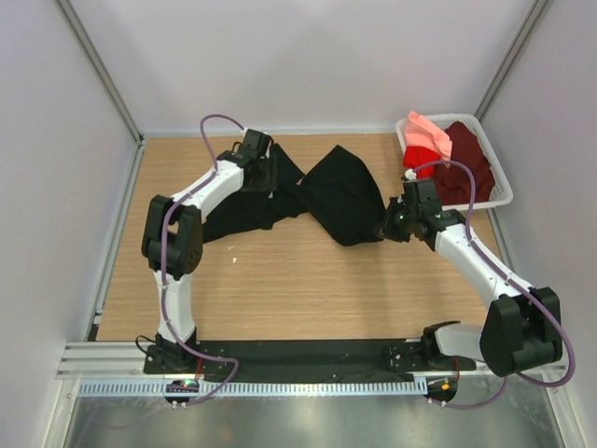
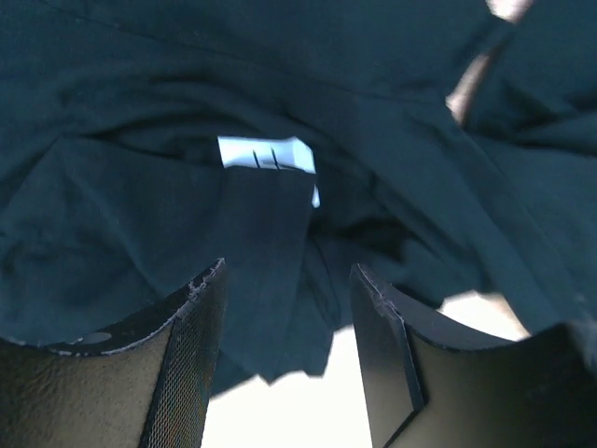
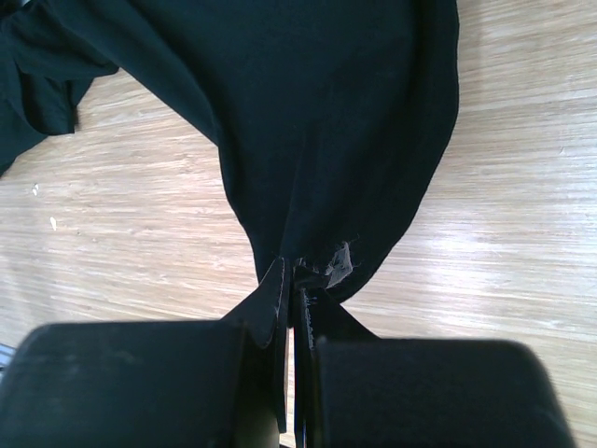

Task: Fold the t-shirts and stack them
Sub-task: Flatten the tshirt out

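The black t-shirt [image 1: 331, 191] lies crumpled across the back middle of the table. My left gripper [image 1: 270, 177] hovers over its left part; in the left wrist view its jaws stand open [image 2: 289, 280] with nothing between them, above dark cloth [image 2: 140, 215] bearing a white label [image 2: 266, 154]. My right gripper [image 1: 390, 226] is shut on the shirt's right edge; the right wrist view shows the gripper [image 3: 298, 280] pinching black cloth [image 3: 326, 121] that stretches away from it. Salmon-pink [image 1: 427, 135], red [image 1: 418, 159] and maroon [image 1: 466, 163] shirts lie in the basket.
A white basket [image 1: 504, 187] stands at the back right corner, holding the coloured shirts. Bare wooden table [image 1: 298, 289] lies in front of the black shirt. White walls enclose the table on three sides.
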### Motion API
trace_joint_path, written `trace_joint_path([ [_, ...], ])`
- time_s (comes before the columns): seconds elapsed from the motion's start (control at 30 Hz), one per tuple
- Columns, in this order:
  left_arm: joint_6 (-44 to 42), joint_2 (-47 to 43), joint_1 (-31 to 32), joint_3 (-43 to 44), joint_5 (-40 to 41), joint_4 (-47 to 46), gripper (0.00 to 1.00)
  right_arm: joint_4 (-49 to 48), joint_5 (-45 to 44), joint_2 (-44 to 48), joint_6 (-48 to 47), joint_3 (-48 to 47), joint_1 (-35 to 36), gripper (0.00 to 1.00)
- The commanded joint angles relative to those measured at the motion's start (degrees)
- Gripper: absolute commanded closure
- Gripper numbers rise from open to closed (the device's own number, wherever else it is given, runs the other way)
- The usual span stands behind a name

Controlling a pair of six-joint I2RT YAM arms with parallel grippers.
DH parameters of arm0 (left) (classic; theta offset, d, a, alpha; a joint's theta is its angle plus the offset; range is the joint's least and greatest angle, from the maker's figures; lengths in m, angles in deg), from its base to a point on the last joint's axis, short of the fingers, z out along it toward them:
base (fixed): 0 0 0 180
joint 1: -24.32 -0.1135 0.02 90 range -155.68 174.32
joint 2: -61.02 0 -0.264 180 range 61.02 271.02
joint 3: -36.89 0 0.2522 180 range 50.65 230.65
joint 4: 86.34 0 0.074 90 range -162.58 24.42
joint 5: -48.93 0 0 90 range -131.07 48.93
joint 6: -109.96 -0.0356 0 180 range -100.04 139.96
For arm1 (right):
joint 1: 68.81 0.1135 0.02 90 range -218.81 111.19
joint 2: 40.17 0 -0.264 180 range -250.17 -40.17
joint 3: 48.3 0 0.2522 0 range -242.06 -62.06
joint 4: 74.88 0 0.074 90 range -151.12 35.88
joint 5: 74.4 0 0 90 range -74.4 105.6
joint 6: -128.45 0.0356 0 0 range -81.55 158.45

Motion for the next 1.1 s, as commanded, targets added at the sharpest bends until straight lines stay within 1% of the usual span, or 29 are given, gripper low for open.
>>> trace_joint_path([
  [0.0, -1.3, 3.3, 0.3, 6.7, 3.5, 2.3, 0.43, -2.4, 0.4, 1.7, 0.5, -0.5, 0.5, 0.99],
  [0.1, 0.6, 7.0, 0.5, 10.0, 4.9, 4.9, 0.44, -3.1, 0.4, 1.1, 0.3, 0.0, 0.5, 0.99],
  [0.3, -0.3, 13.0, 2.3, 13.9, 8.2, 6.3, 0.43, -4.1, 0.5, -1.1, 0.1, 0.6, 0.9, 0.99],
  [0.4, -0.5, 14.3, 2.3, 15.8, 9.5, 7.0, 0.43, -4.2, -0.3, -1.2, -0.1, 0.6, 1.2, 0.99],
  [0.5, -0.5, 15.3, 2.3, 16.5, 9.5, 7.2, 0.44, -4.4, -0.6, -1.2, -0.1, 0.7, 1.2, 0.99],
  [0.6, -0.6, 15.6, 2.4, 16.6, 11.0, 7.8, 0.49, -4.5, -0.6, -1.4, -0.1, 0.6, 1.2, 0.99],
  [0.63, -0.5, 15.4, 2.3, 16.6, 11.4, 8.0, 0.52, -4.5, -0.7, -1.3, -0.1, 0.5, 1.2, 0.99],
  [0.7, -0.8, 15.1, 2.3, 16.6, 11.5, 8.0, 0.55, -4.4, -0.9, -1.1, -0.1, 0.8, 1.2, 0.99],
  [0.8, -1.3, 14.1, 2.4, 16.4, 11.6, 8.0, 0.65, -4.5, -0.9, -1.2, -0.2, 0.9, 1.2, 0.99],
  [0.83, -1.3, 14.0, 2.4, 16.3, 11.7, 8.0, 0.72, -4.4, -0.9, -1.2, -0.3, 0.9, 1.2, 0.99],
  [0.9, -1.4, 13.3, 2.3, 16.3, 12.2, 8.5, 0.8, -4.3, -0.9, -1.2, -0.2, 1.0, 1.3, 0.99],
  [0.93, -1.5, 13.0, 2.3, 16.3, 12.3, 8.9, 0.89, -4.1, -0.9, -1.1, -0.2, 1.1, 1.2, 0.99],
  [1.0, -1.7, 11.9, 2.3, 16.4, 12.5, 9.8, 1.0, -3.9, -1.0, -0.8, -0.2, 0.9, 1.2, 0.99],
  [1.07, -1.7, 10.9, 2.3, 16.7, 13.8, 11.9, 1.0, -3.8, -1.2, -0.6, -0.2, 0.9, 1.3, 0.99],
])
